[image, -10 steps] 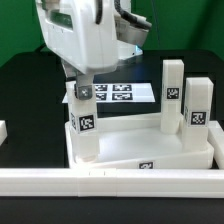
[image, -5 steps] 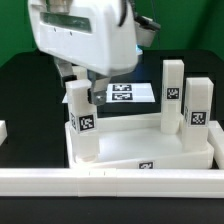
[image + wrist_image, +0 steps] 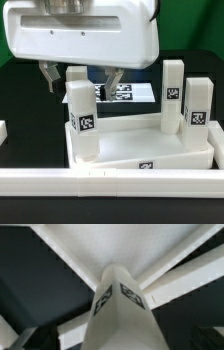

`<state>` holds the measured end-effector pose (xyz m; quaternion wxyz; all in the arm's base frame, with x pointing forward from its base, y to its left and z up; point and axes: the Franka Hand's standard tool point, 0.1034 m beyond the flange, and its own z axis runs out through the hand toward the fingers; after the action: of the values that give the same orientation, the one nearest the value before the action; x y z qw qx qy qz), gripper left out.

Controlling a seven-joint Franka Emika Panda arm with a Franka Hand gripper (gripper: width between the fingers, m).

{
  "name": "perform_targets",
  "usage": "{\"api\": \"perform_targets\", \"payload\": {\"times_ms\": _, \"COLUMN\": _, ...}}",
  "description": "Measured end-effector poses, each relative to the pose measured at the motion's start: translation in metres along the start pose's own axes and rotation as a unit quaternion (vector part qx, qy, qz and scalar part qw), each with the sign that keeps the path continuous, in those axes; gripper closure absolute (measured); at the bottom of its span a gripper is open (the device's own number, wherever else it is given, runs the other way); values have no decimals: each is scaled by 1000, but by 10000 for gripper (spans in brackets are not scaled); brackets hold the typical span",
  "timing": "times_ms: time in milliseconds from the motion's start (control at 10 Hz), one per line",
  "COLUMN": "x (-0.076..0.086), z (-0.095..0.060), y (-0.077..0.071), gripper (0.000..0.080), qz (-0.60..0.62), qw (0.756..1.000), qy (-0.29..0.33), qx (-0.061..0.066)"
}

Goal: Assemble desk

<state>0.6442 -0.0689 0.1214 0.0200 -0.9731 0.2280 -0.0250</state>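
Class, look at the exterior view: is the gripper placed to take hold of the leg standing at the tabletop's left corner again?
Probably yes. The gripper hangs open right above that leg, fingers either side of its top; two other legs stand well off to the exterior view's right, another just behind this one.

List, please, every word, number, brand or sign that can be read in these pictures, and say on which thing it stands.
No words, numbers or brand names can be read.
Only black-and-white square tags show, which carry patterns, not text:
near leg: one tag; the wrist view shows two.
two far legs: one tag each.
tabletop front rim: one tag.
marker board: several tags, partly hidden.
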Motion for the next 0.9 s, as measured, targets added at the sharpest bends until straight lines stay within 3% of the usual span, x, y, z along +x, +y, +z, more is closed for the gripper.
{"api": "perform_targets", "payload": {"times_ms": 300, "x": -1, "z": 1, "y": -1, "gripper": 150, "qz": -141, "qw": 990, "qy": -1, "qx": -6}}
{"api": "perform_targets", "payload": {"times_ms": 900, "x": 0, "z": 0, "y": 3, "gripper": 150, "qz": -309, "qw": 951, "qy": -4, "qx": -23}}
